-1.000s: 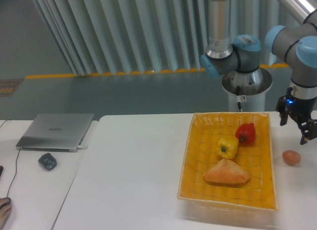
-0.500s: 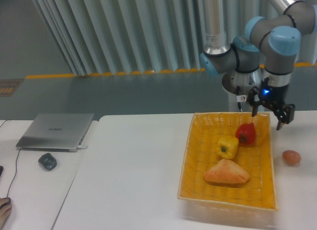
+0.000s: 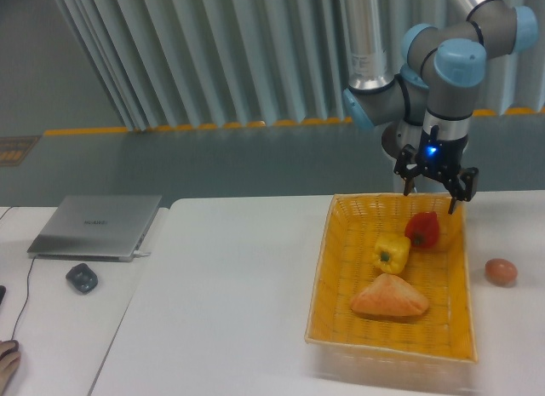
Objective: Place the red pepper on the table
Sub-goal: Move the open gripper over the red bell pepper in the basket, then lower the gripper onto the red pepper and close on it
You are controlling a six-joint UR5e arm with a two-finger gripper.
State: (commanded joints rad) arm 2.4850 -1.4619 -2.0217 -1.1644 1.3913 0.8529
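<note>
Since a second ago, when it hung out past the basket's right side above the egg, the gripper (image 3: 435, 194) has swung leftward and now hovers over the far end of the wicker basket (image 3: 324, 277), its two fingers spread wide with nothing between them.

Far off to the gripper's left, and lower in view, a closed grey laptop (image 3: 95, 226) lies on the bench (image 3: 230, 294), with a small dark object (image 3: 82, 278) just in front of it. At the lower left corner of the view, part of a hand (image 3: 8, 362) shows at the edge.

Below the gripper and slightly to its left, the yellow pepper (image 3: 391, 252) sits in the basket, and nearer the camera a brown triangular bread-like piece (image 3: 388, 298) lies on the basket floor. The red pepper (image 3: 422, 229) rests almost directly under the gripper, just beside the yellow pepper and near the basket's far right corner; the fingertips are above it and apart from it, not touching. It is inside the basket, not on the bench.

To the gripper's lower right, outside the basket wall, the brown egg (image 3: 501, 271) lies on the white bench, unmoved across the frames.
</note>
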